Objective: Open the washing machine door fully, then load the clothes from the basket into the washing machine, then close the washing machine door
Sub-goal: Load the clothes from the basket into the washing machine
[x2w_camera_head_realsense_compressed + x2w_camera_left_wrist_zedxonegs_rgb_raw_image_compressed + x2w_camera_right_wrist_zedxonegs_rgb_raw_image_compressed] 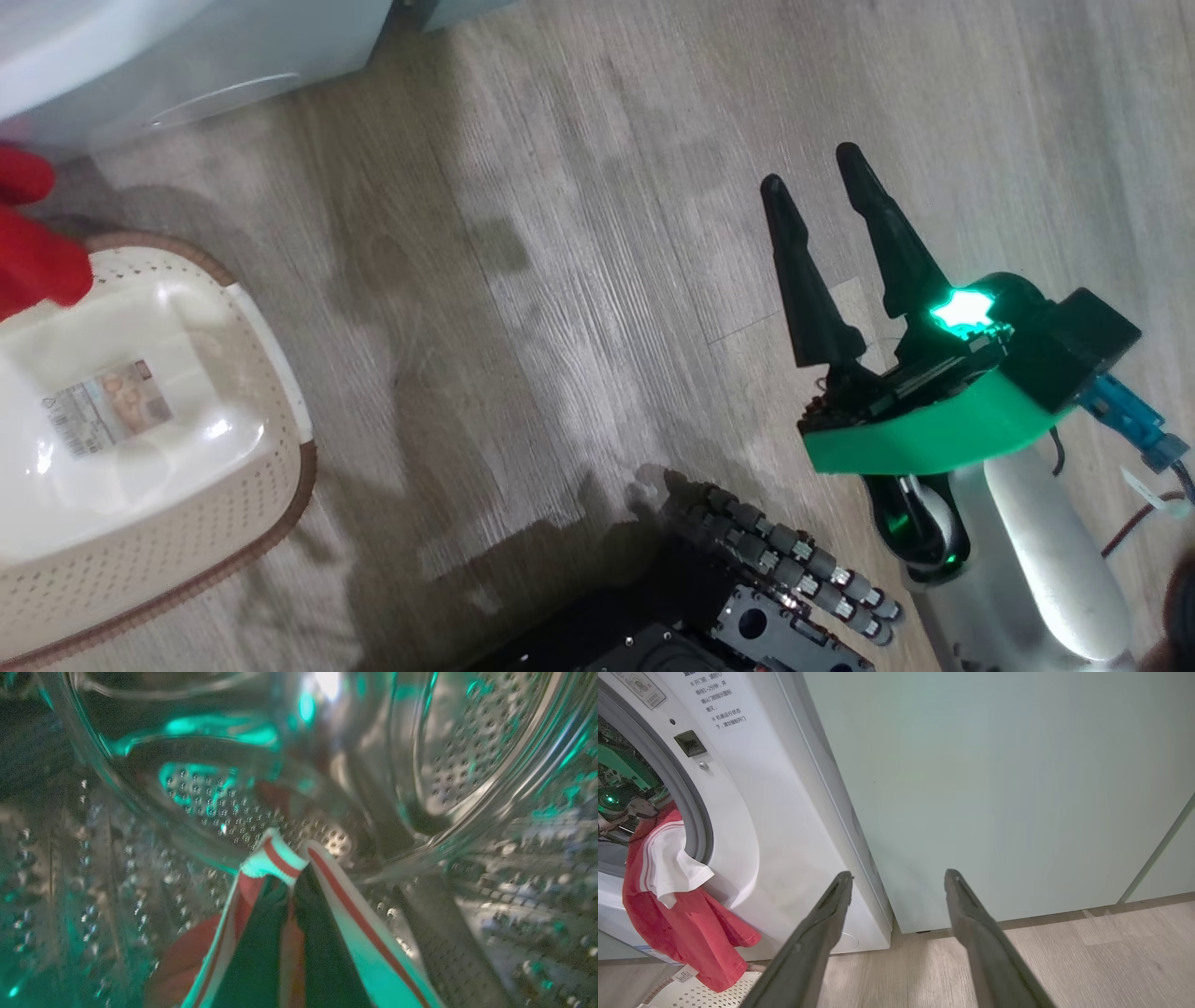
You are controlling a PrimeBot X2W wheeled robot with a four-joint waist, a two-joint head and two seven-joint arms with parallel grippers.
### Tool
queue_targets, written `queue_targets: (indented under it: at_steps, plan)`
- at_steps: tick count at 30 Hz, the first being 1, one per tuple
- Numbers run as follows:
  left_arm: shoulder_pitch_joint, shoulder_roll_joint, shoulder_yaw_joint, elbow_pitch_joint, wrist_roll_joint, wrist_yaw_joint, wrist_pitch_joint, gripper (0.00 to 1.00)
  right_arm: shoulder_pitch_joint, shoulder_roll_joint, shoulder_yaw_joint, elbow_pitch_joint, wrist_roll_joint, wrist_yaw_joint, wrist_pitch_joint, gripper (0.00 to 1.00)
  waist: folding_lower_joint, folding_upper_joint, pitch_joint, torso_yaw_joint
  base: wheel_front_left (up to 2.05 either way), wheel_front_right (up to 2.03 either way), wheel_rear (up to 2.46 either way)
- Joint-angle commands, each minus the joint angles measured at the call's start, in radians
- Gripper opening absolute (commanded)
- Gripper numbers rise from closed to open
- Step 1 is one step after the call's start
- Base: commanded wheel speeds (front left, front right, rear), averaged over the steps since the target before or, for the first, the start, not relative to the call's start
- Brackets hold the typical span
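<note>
While my left jaws are deep inside the perforated steel drum [467,742] of the big white front-loading washing machine [784,835], they are pinched narrow on a white-and-red striped edge of the soft bright red sports garments [275,858], with cloth draped over both dark fingers [252,956]. My right jaws stand wide and hold nothing, beside the washing machine, facing the flat pale green cabinet [994,788] and above the grey wood-grain floor [560,280]

The garments are only partly in. Much of the red cloth hangs out of the washing machine's mouth over the grey rubber gasket [677,779] and trails down the white front toward the cream-white perforated plastic basket with the brown woven-look rim [187,551], which sits on the floor just below the washing machine's opening. The basket's bottom, with its paper label, looks bare, so I judge this is the last of the load

To do this step well, I should carry the pinched edge low and toward the back of the drum before letting go, so the weight inside beats the tail outside. Releasing near the mouth would likely let everything slide back out. After that the hanging tail wants tucking past the gasket, since cloth left on the lip would jam the washing machine door
</note>
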Motion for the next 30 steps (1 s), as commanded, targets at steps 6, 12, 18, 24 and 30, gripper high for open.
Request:
queue_targets:
  at_steps: [6, 12, 18, 24, 30]
  plan:
    - [0.038, 0.040, -0.025, 0.064, 0.014, -0.027, -0.028, 0.00, 0.007, 0.001, 0.013, -0.025, -0.001, 0.000, -0.009, 1.00, -0.0001, 0.0000, -0.015, 0.025, 0.00, 0.00, 0.00]
    - [0.050, 0.023, -0.058, 0.101, 0.031, -0.034, -0.054, 1.00, 0.006, 0.001, 0.008, -0.011, -0.011, 0.000, -0.009, 1.00, -0.0001, 0.0000, -0.049, 0.045, 0.00, 0.00, 0.00]
    - [0.074, 0.009, -0.104, 0.147, 0.069, -0.018, -0.039, 1.00, 0.013, 0.001, -0.010, -0.003, -0.006, 0.000, -0.009, 1.00, -0.0001, 0.0000, -0.096, 0.063, 0.00, 0.00, 0.00]
    - [0.192, -0.051, -0.058, 0.085, 0.018, -0.050, -0.131, 1.00, 0.026, 0.001, -0.043, 0.021, -0.030, 0.000, -0.009, 1.00, -0.0001, 0.0000, -0.168, 0.121, 0.00, 0.00, 0.00]
    - [0.441, -0.139, 0.001, -0.232, 0.031, 0.004, -0.135, 1.00, 0.034, 0.001, -0.070, 0.045, -0.066, 0.000, -0.009, 1.00, -0.0001, 0.0000, -0.226, 0.191, 0.00, 0.00, 0.00]
